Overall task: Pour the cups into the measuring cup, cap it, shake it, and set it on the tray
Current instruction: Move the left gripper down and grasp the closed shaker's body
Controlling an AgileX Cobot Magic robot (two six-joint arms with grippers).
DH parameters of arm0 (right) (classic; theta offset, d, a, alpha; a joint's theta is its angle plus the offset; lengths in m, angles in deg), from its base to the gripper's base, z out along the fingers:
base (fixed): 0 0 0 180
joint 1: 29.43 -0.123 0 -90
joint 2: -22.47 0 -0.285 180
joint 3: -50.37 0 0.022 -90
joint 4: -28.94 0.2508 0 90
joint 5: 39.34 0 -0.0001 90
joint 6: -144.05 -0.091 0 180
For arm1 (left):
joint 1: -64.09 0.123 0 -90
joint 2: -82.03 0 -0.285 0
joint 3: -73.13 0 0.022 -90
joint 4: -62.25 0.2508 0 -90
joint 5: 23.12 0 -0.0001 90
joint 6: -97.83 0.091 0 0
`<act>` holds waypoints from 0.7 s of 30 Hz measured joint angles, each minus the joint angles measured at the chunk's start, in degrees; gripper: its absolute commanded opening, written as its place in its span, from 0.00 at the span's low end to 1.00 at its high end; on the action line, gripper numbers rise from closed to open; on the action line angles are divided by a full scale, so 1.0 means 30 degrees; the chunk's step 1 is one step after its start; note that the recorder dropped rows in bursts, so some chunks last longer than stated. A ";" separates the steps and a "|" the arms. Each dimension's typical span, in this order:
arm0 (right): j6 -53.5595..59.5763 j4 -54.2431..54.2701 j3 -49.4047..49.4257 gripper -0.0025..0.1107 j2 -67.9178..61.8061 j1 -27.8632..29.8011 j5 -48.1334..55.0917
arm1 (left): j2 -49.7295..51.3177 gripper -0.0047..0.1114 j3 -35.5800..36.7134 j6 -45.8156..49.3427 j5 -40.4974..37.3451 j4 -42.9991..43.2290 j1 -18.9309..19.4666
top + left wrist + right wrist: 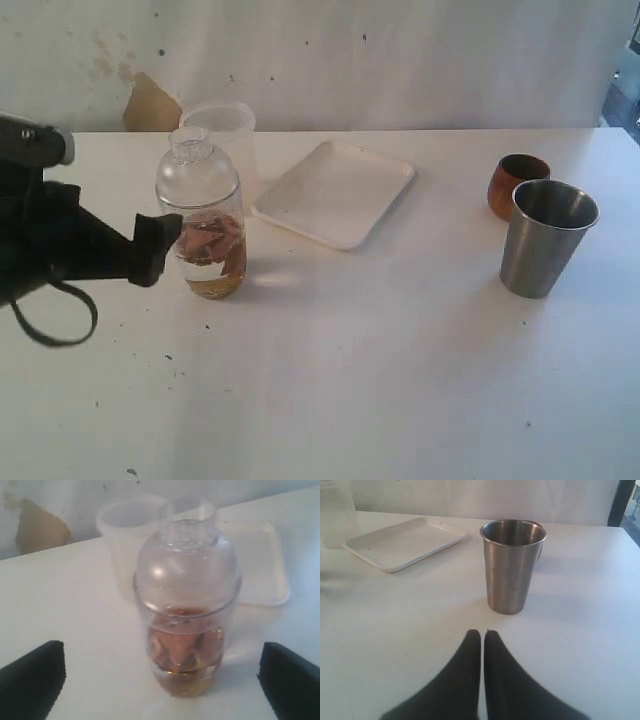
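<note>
The measuring cup (pixel 213 255) stands upright on the table, left of the white tray (pixel 335 192), with brown liquid and pinkish pieces in its lower part. The clear dome cap (pixel 197 170) sits on it. My left gripper (pixel 165 240) is open at the cup's left side, and in the left wrist view its fingers (pixel 35 675) stand wide on either side of the measuring cup (pixel 185 645) without touching it. The steel tumbler (pixel 545 240) and the brown wooden cup (pixel 515 180) stand at the right. My right gripper (pixel 482 632) is shut and empty, just short of the steel tumbler (pixel 512 570).
A frosted plastic cup (pixel 222 125) stands right behind the measuring cup, near the wall. The tray (pixel 402 542) holds nothing. The table's far edge runs along the wall, with a brown torn patch (pixel 150 105) behind the cups.
</note>
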 measured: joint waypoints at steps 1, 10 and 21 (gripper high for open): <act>0.0000 0.0000 0.0000 0.05 0.0000 0.0000 0.0000 | 0.0000 0.94 0.0552 -0.1988 0.0865 0.1941 -0.0219; 0.0000 0.0000 0.0000 0.05 0.0000 0.0000 0.0000 | 0.6016 0.94 0.2462 -1.2499 0.9599 0.9849 -0.0511; 0.0000 0.0000 0.0000 0.05 0.0000 0.0000 0.0000 | 1.0312 0.94 0.1417 -1.1564 1.3477 0.7319 -0.0511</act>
